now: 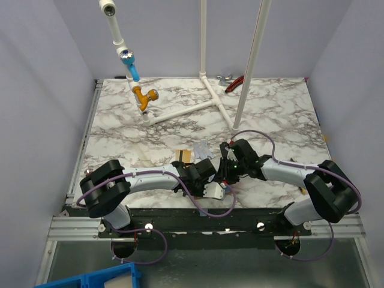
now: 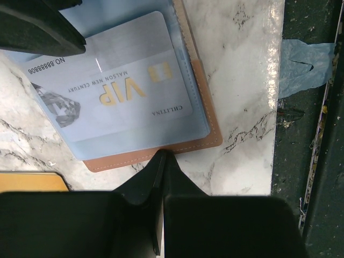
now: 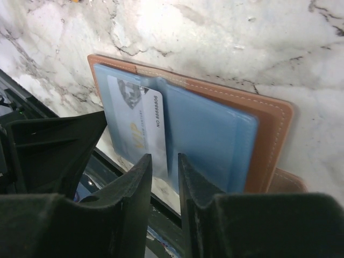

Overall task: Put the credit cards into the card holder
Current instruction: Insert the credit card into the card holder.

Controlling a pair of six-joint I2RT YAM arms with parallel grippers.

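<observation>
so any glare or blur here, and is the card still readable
Left wrist: a glare streak on the marble table near its edge; print on the card reads through the sleeve. Right wrist: the right gripper looms close, dark and soft, the card holder sharp. Top external: even light, no hard shadows.

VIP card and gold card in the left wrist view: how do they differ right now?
Colour: the VIP card is pale silvery with gold lettering; the gold card is orange-gold. Place: the VIP card sits in a clear blue sleeve of the open card holder; the gold card lies bare on the marble table beside it. Both lie flat.
</observation>
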